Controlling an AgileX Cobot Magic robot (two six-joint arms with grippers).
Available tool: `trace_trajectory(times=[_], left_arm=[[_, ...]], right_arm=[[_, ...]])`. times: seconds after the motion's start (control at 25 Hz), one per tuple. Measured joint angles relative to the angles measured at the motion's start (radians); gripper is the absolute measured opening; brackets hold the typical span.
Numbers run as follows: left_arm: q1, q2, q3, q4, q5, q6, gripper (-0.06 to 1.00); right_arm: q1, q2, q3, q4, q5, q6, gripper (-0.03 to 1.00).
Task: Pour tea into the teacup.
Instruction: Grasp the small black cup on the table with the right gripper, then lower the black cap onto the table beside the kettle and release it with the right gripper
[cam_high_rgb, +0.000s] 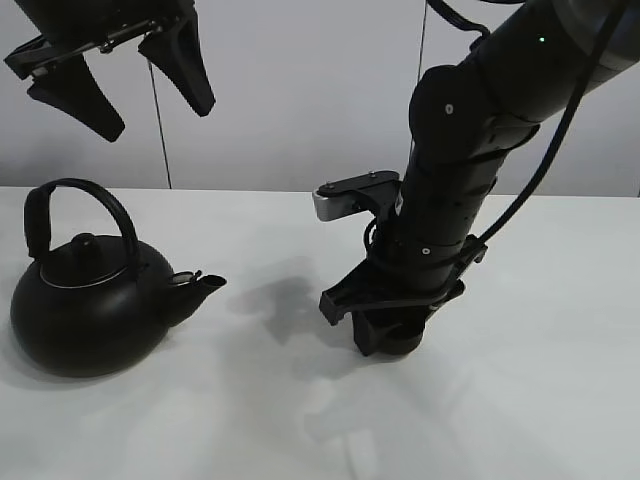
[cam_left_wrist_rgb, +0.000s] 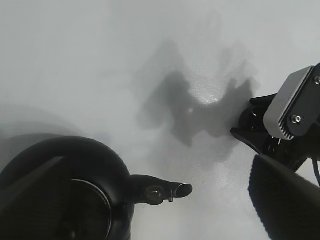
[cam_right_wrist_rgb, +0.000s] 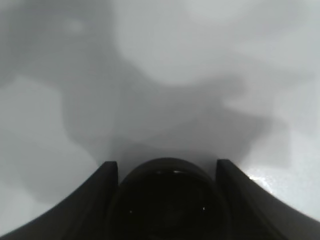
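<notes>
Fingers (cam_right_wrist_rgb: 107, 200) of the right gripper (cam_right_wrist_rgb: 166, 164) are closed in around the teacup (cam_right_wrist_rgb: 170, 205), one on each side of its round black wall, and appear to press against it. In the high view this right gripper (cam_high_rgb: 392, 340) is lowered to the white table (cam_high_rgb: 560, 380), with the teacup (cam_high_rgb: 402, 343) standing upright on the surface between the fingers and mostly hidden by them. The left gripper (cam_high_rgb: 155, 115) hangs high above the table with its two fingers spread wide, holding nothing. Below it stands the black kettle (cam_high_rgb: 85, 310), handle upright and spout pointing toward the teacup. The kettle and the teacup are well apart.
</notes>
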Motion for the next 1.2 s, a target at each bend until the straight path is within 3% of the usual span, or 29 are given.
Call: trace_trajectory(times=[0.52, 1.12, 1.2], left_arm=[[0.000, 0.000, 0.000, 0.000, -0.001, 0.000, 0.69], [0.000, 0.000, 0.000, 0.000, -0.001, 0.000, 0.69], [0.000, 0.000, 0.000, 0.000, -0.001, 0.000, 0.69]], right_arm=[[0.125, -0.010, -0.193, 0.064, 0.080, -0.009, 0.39], [0.177, 0.113, -0.208, 0.063, 0.092, -0.029, 0.39], [0.177, 0.112, -0.209, 0.066, 0.092, -0.029, 0.44]])
